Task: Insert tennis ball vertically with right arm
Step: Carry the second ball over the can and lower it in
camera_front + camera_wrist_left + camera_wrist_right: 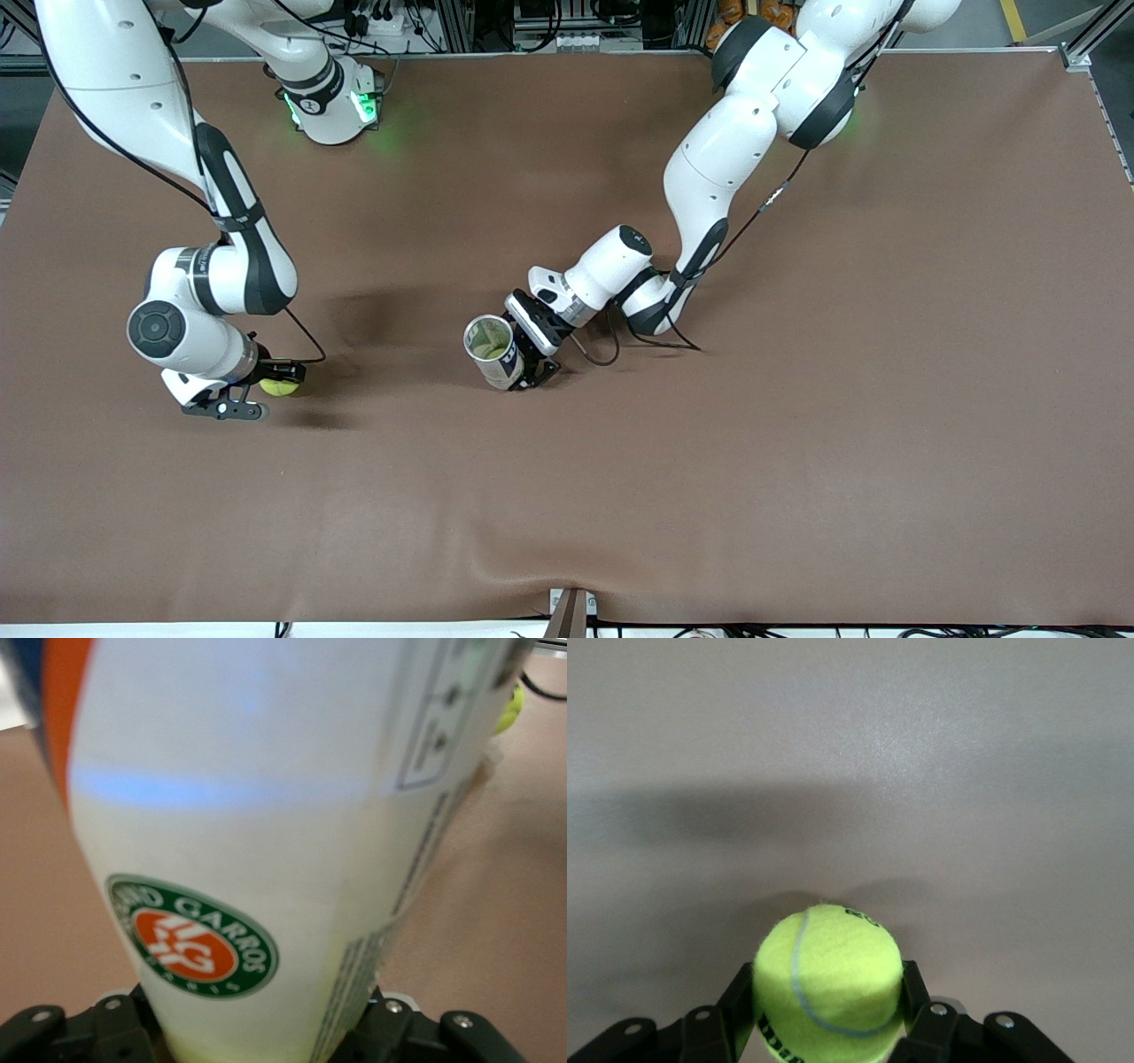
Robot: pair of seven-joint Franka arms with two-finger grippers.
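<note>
Pinched on the tennis ball (828, 979), the right gripper (266, 390) has its two black fingers (735, 997) pressed against the ball's sides, low over the table (797, 461) toward the right arm's end. From the right wrist view I see the ball seated between the pads with bare tabletop ahead of it; whether it is touching the cloth or just clear of it I cannot tell.

What my next move turns on is where the can (493, 351) lies from that ball. It is near the middle of the table, well apart from the ball and toward the left arm's end. The left gripper (532, 341) is clamped around its body; the left wrist view shows the white label wall (266, 815) filling the frame between the lower finger blocks. The can's long axis looks clearly tilted, with the open mouth (488, 338) facing up and to one side. That still allows a vertical drop, I judge.

So I reckon I need to lift the ball, carry it across until it is over the mouth, then lower it straight down into the can. The ball has no long axis of its own, so only centring over the rim matters. A rim clip is the risk I would watch.
</note>
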